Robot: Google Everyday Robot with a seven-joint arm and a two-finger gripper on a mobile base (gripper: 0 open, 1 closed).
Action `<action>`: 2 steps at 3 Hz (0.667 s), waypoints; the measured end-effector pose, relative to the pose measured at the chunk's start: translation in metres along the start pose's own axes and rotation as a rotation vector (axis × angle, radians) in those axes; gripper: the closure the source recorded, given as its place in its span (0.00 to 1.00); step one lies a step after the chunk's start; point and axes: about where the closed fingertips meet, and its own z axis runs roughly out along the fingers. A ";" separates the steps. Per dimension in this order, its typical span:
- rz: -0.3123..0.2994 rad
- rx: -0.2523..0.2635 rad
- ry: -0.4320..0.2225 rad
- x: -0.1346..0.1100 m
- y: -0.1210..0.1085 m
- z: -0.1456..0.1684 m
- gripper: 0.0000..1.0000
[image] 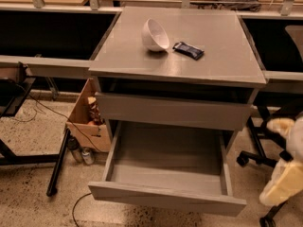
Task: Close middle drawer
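I start at the gripper (283, 181), which sits low at the right edge of my camera view. It shows as a pale yellow and white shape partly cut off by the frame, and I cannot tell from here whether it is spread or closed. It holds nothing that I can make out. It hangs to the right of the cabinet, near the pulled-out drawer's right front corner but apart from it, with the dark legs of an office chair (255, 150) just behind.

The middle drawer (165, 198) is pulled far out toward me. Its flat grey front is lowest in the view and its plain grey inside is bare. Above it, the taller-fronted drawer (173, 111) stands slightly proud of the frame, with a dark gap over it.

On the cabinet top (208, 72) a white bowl (155, 34) lies tipped on its side, and a dark packet (188, 50) lies just beside it on the right. Left of the cabinet, a cardboard box (87, 119) stands on the speckled floor, with what look like cans (80, 153) beside it.
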 end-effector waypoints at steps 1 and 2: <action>0.094 -0.034 -0.057 0.040 0.016 0.046 0.00; 0.219 -0.065 -0.109 0.070 0.029 0.098 0.00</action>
